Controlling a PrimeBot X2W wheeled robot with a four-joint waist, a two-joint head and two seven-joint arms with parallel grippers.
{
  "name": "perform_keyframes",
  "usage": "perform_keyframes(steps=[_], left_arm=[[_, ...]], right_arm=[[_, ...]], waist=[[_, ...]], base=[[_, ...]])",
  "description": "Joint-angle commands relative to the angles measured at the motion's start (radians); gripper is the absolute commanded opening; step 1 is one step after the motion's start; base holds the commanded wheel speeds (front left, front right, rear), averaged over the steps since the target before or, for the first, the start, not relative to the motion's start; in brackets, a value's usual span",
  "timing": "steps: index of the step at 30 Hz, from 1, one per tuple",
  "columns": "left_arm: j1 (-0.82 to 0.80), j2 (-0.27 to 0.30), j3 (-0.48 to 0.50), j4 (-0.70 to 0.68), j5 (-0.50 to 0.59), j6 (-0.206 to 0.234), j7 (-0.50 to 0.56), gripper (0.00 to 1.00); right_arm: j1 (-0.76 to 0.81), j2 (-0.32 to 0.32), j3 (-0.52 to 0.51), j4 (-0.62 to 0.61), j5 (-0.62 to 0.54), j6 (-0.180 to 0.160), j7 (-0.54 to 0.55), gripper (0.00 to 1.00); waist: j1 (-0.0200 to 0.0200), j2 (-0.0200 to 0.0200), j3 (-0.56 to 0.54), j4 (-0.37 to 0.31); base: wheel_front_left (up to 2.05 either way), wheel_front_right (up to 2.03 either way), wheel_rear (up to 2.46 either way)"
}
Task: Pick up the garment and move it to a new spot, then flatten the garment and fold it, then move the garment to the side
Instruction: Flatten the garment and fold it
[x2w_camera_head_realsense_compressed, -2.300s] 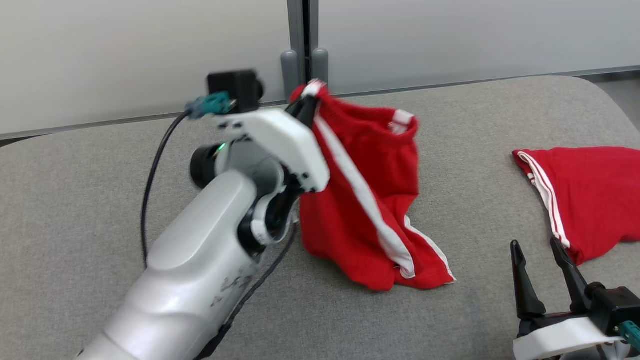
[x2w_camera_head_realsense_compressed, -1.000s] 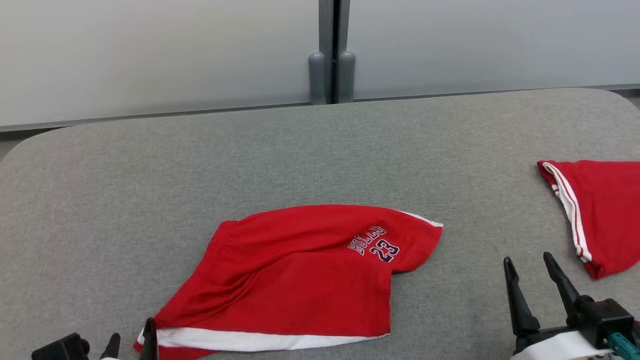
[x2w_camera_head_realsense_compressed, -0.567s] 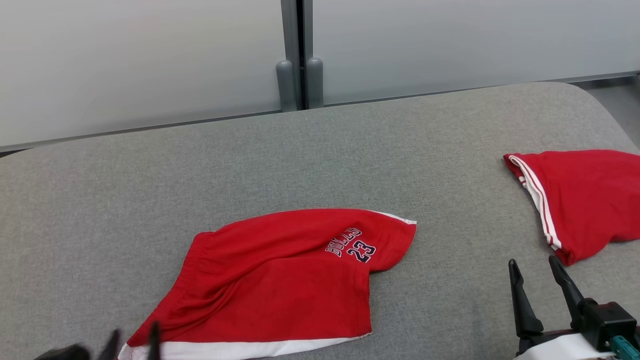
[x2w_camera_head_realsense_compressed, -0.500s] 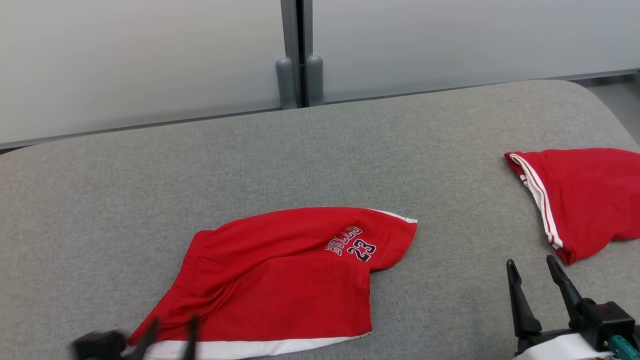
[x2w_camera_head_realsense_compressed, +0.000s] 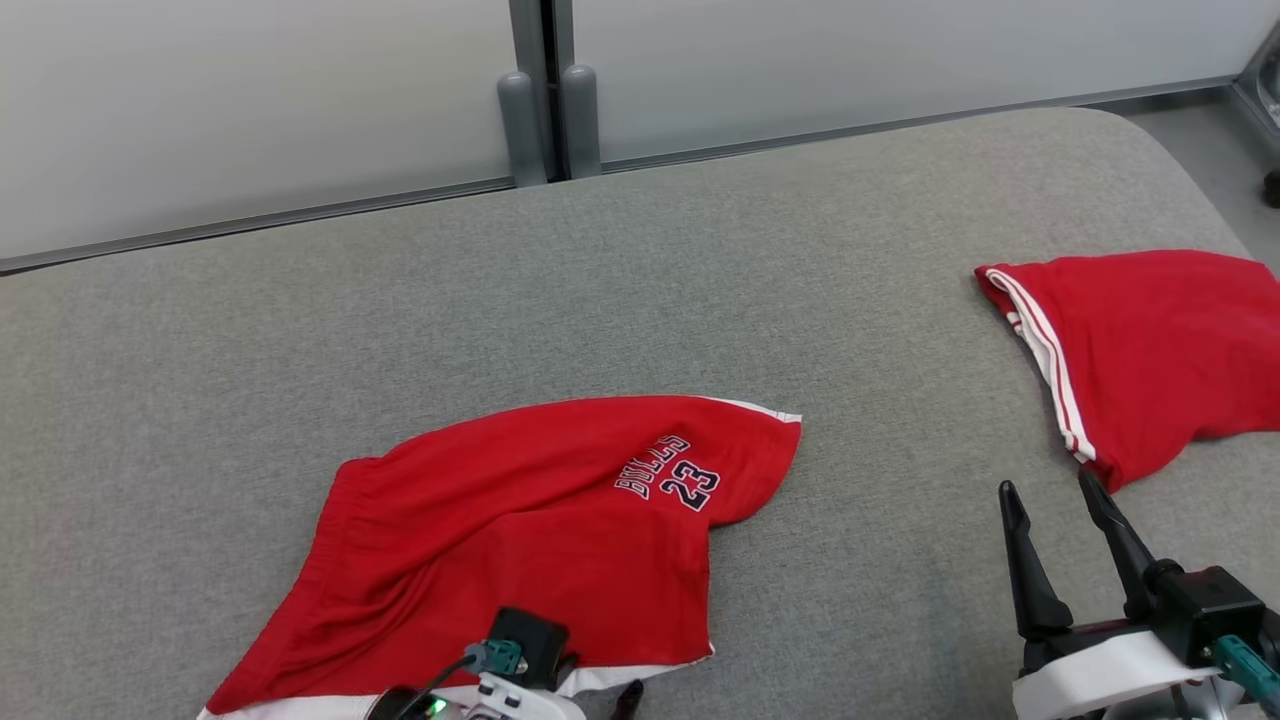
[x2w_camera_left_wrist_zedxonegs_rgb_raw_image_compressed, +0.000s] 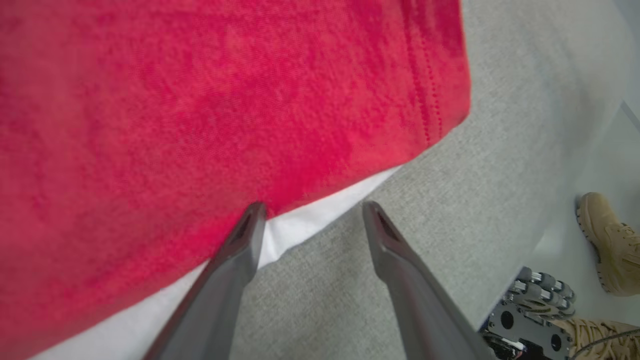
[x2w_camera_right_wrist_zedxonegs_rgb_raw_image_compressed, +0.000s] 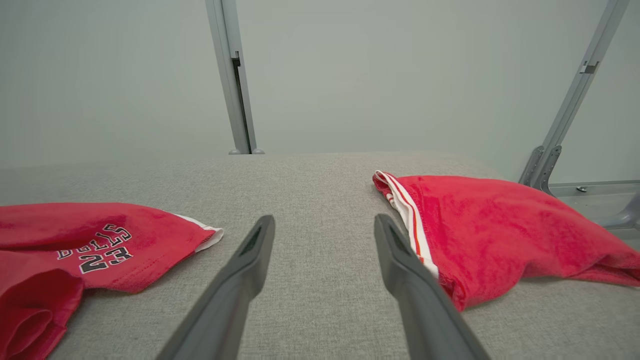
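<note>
Likely flattening stage. Left fingers (x2w_camera_left_wrist_zedxonegs_rgb_raw_image_compressed: 235, 260) fully spread, empty, straddling garment (x2w_camera_head_realsense_compressed: 520, 520) hem (x2w_camera_left_wrist_zedxonegs_rgb_raw_image_compressed: 310, 225); right fingers (x2w_camera_right_wrist_zedxonegs_rgb_raw_image_compressed: 242, 285) spread, empty. Next: close on hem, pull flat.

Head view down on table (x2w_camera_head_realsense_compressed: 300, 300), left wrist close over shorts (x2w_camera_left_wrist_zedxonegs_rgb_raw_image_compressed: 150, 100), right wrist low, same shorts

1. The far half of the bench (x2w_camera_head_realsense_compressed: 700, 250) lies bare from its left edge to the second red garment (x2w_camera_head_realsense_compressed: 1150, 340) at the right edge.
2. Between that garment and the red shorts (x2w_camera_head_realsense_compressed: 520, 530) near the front edge, a bare lane runs ahead of my right pincer (x2w_camera_head_realsense_compressed: 1046, 483).
3. Two grey posts (x2w_camera_head_realsense_compressed: 545, 110) and the wall panel (x2w_camera_head_realsense_compressed: 250, 100) close off the far edge.
4. Beside my left pincer (x2w_camera_left_wrist_zedxonegs_rgb_raw_image_compressed: 313, 206), past the shorts' corner, the bench is bare.
</note>
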Motion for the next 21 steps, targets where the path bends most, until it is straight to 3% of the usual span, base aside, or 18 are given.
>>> perform_keyframes(steps=[1, 4, 5, 6, 7, 15, 21], left_arm=[[-0.014, 0.007, -0.018, 0.071, 0.018, -0.012, 0.008, 1.0], [-0.024, -0.002, -0.023, 0.116, 0.016, -0.027, 0.004, 1.0], [-0.032, -0.002, -0.035, 0.137, 0.022, -0.043, 0.011, 0.58], [-0.033, -0.01, -0.04, 0.15, 0.015, -0.056, 0.017, 0.08], [-0.035, -0.018, -0.041, 0.16, 0.006, -0.069, 0.015, 0.0], [-0.027, -0.043, -0.046, 0.074, -0.066, -0.169, 0.042, 0.0], [-0.046, -0.042, -0.059, -0.068, -0.115, -0.21, 0.108, 0.0]], right_arm=[[0.005, -0.006, -0.006, 0.001, 0.002, 0.0, 0.0, 1.0], [0.009, -0.006, -0.008, 0.001, 0.003, 0.0, 0.0, 1.0], [0.011, -0.006, -0.008, 0.001, 0.004, 0.0, 0.0, 1.0], [0.011, -0.006, -0.007, 0.001, 0.005, 0.0, 0.0, 1.0], [0.009, -0.006, -0.007, 0.001, 0.005, 0.0, 0.0, 1.0], [0.006, -0.006, -0.014, -0.002, -0.007, 0.0, 0.0, 1.0], [0.01, -0.016, -0.017, 0.004, -0.017, 0.0, 0.0, 1.0]], waist=[[0.0, -0.0001, 0.003, -0.006], [0.0, -0.0001, 0.003, -0.008], [0.0, -0.0001, 0.003, -0.009], [0.0, -0.0001, 0.003, -0.009], [0.0, -0.0001, 0.004, -0.009], [0.0, -0.0001, -0.001, 0.006], [0.0, -0.0001, 0.0, 0.021]], base=[[0.0, 0.0, 0.0], [0.0, 0.0, 0.0], [0.0, 0.0, 0.0], [0.0, 0.0, 0.0], [0.0, 0.0, 0.0], [0.0, 0.0, 0.0], [0.0, 0.0, 0.0]])
